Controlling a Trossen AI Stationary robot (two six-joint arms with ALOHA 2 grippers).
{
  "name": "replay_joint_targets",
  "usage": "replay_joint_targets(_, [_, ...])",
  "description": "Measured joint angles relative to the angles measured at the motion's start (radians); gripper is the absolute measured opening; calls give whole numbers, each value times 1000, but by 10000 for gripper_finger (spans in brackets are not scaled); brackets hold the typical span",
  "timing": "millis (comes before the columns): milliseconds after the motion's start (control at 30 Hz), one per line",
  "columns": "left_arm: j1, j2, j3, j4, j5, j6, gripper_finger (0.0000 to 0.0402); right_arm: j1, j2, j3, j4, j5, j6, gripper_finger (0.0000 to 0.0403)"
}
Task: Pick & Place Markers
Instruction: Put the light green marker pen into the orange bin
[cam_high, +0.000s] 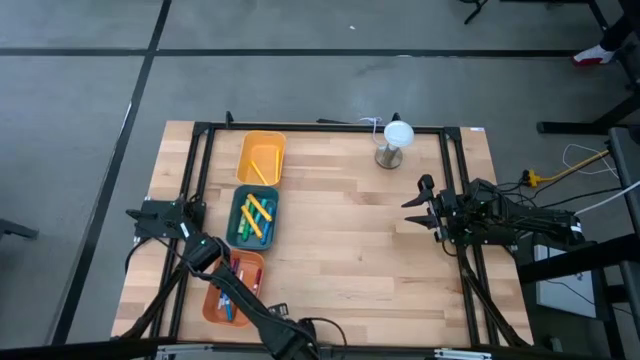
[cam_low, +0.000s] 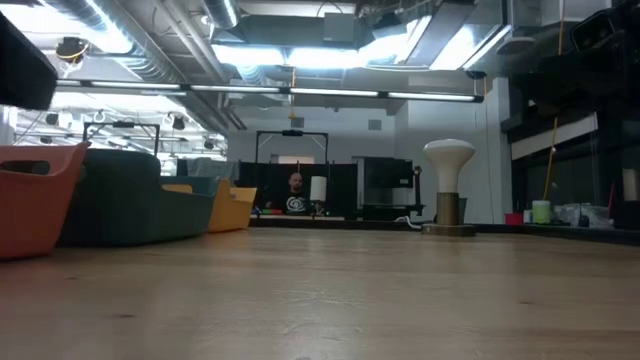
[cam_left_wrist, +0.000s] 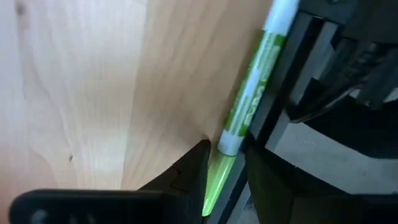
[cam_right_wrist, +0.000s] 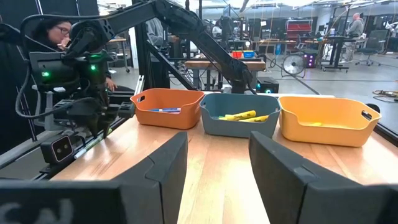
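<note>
Left wrist view: left end effector (cam_left_wrist: 222, 177) grips green marker (cam_left_wrist: 252, 93); right end effector (cam_right_wrist: 217, 168) wide

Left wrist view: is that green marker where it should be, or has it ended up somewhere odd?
Odd spot. The green marker lies at the table's front edge against the black frame rail, outside the three trays. The left gripper has its fingers closed on the marker's cap end. The right gripper waits open at the right side.
</note>
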Motion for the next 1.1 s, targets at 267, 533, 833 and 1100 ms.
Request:
replay_joint_targets(267, [28,-1,-8,-211,-18,-79,57,0,0,0,0,0,0,170])
replay_joint_targets(533, [55,1,-2,-234,-29,-31,49,0,0,0,0,0,0,170])
replay_joint_targets(833, [81,1,-2,-219,-43,82,71,0,0,0,0,0,0,170])
replay_joint_targets(1100, [101,0,-1,-198,-72,122,55,0,0,0,0,0,0,170])
